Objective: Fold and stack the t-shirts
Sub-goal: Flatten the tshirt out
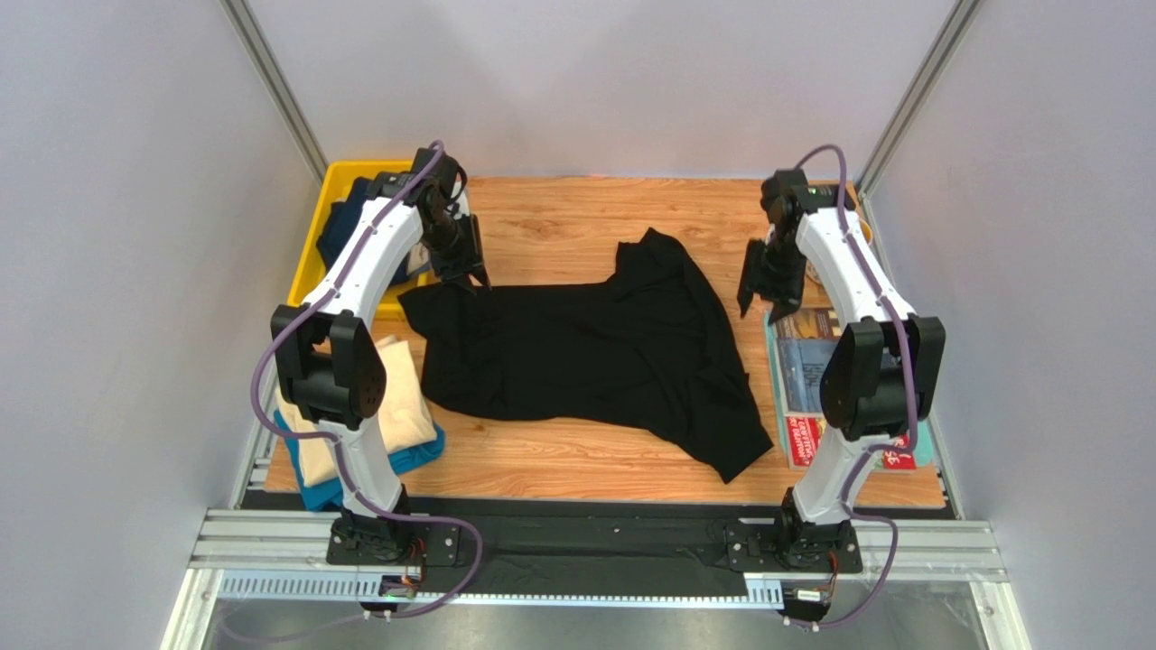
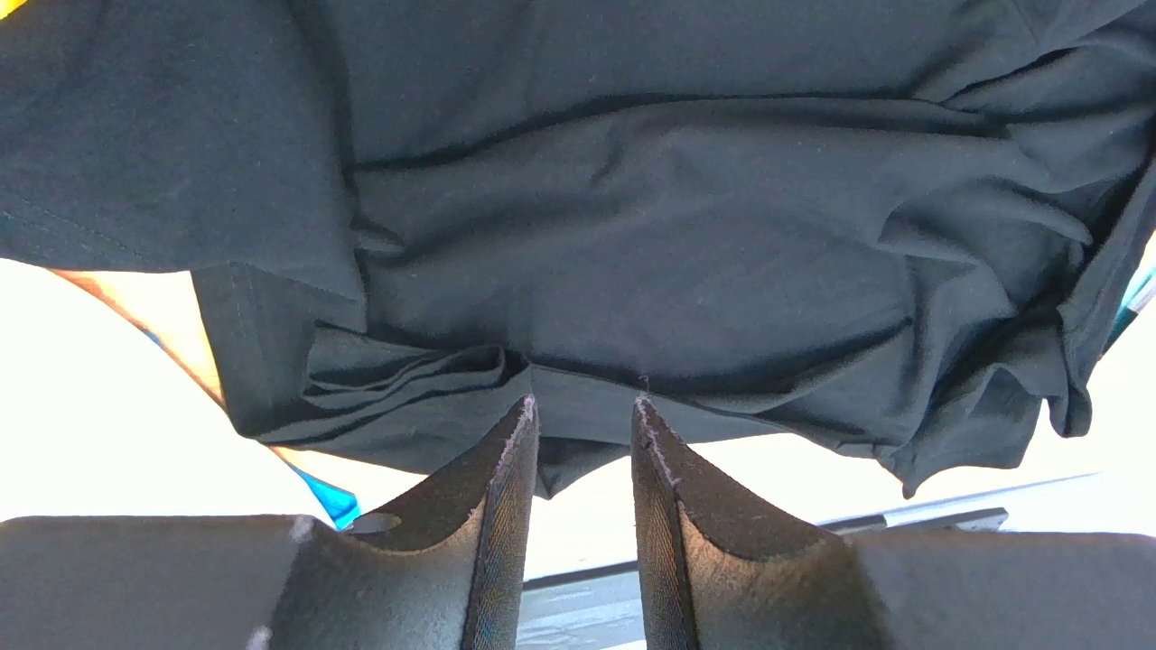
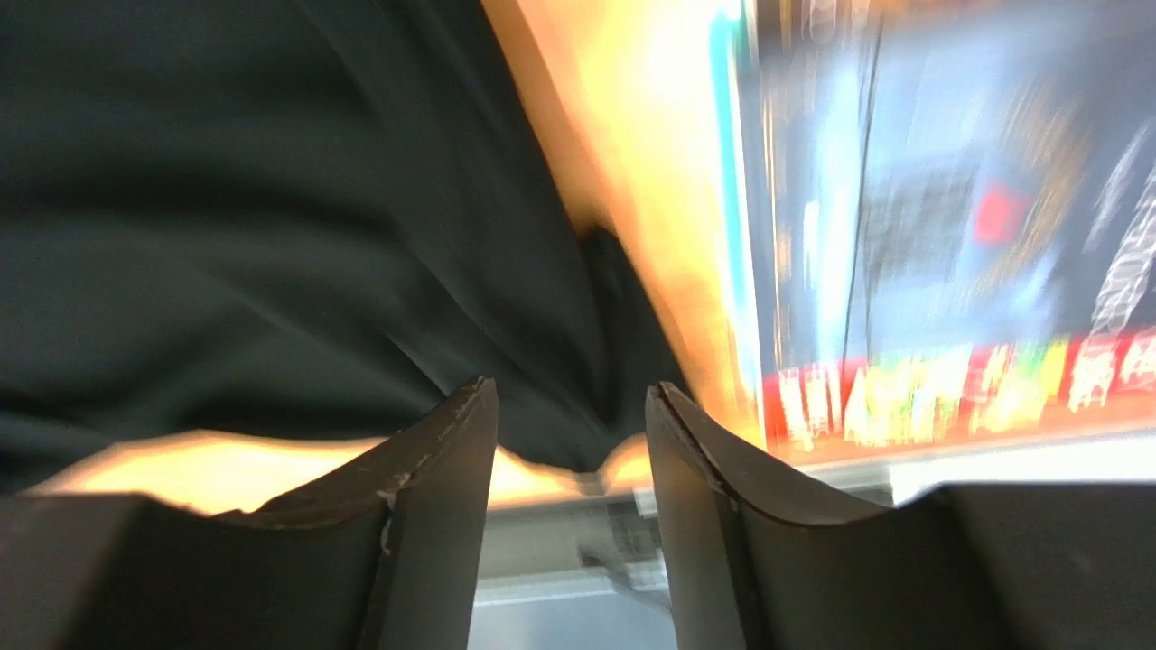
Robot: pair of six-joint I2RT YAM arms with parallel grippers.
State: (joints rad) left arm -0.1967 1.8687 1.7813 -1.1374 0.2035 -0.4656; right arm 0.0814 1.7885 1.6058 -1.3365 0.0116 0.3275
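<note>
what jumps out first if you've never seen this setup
A big black shirt sprawls crumpled across the middle of the wooden table. The left hand sits at the shirt's far left corner. The right hand hangs open just off its right side, above the magazines.

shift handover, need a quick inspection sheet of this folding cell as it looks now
surface: wooden table, partly covered
job's things: black t-shirt spread unfolded mid-table; cream t-shirt on teal t-shirt, near left; navy t-shirt in yellow bin
clutter: yellow bin far left; magazines at right edge
grippers: left pincer open at black t-shirt's edge; right pincer open, holding nothing
cables: purple cables along both arms
surroundings: grey walls, metal rail at near edge
</note>
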